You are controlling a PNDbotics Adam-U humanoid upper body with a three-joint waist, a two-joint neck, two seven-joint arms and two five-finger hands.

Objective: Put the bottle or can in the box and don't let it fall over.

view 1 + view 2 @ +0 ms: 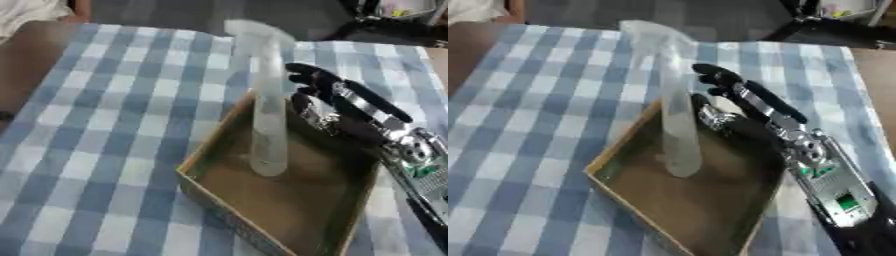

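The tall clear bottle [268, 100] stands upright inside the box [219, 200], near its middle, where it has a flat floor under it. The right hand [741, 107], fingers [715, 75] spread and relaxed, sits just beside the bottle, apparently guarding against a tip.

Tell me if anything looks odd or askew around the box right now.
Nothing is spilled or damaged. The tall clear bottle stands in the box, leaning only slightly. The right hand is beside it, fingers open. The tablecloth lies fairly straight in view.
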